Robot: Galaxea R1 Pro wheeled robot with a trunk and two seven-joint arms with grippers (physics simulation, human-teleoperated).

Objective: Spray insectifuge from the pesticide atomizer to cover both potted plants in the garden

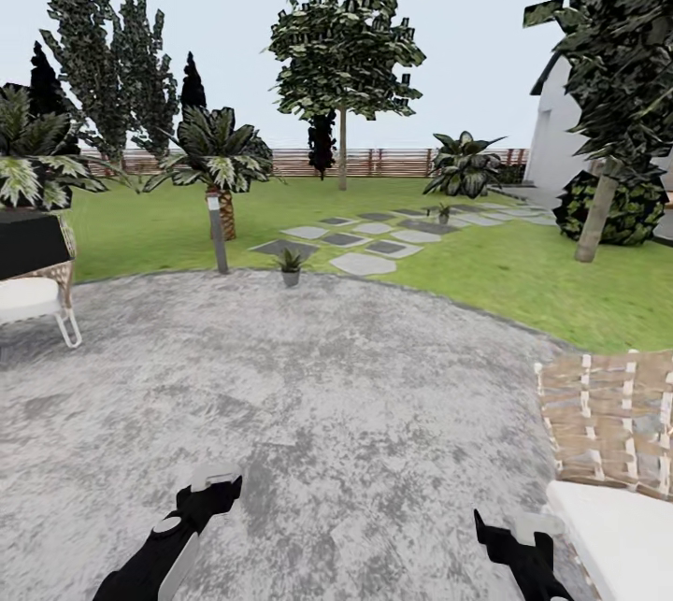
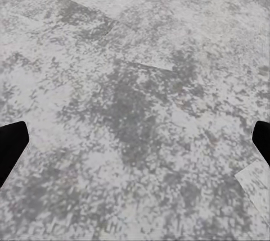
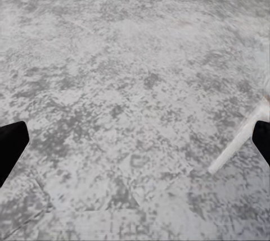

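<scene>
I hold the left claw (image 1: 213,487) and right claw (image 1: 509,531) low over the patio (image 1: 308,377), both spread and empty. Potted plants (image 1: 291,266) stand ahead; no atomizer sighted, so I scan before advancing.

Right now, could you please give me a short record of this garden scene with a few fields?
setting: round grey paved patio bordered by green lawn
near plant: small green rosette in grey pot at the patio's far edge
far plant: second small potted rosette among grey stepping stones
left gripper: open, holding nothing
right gripper: open, holding nothing
</scene>
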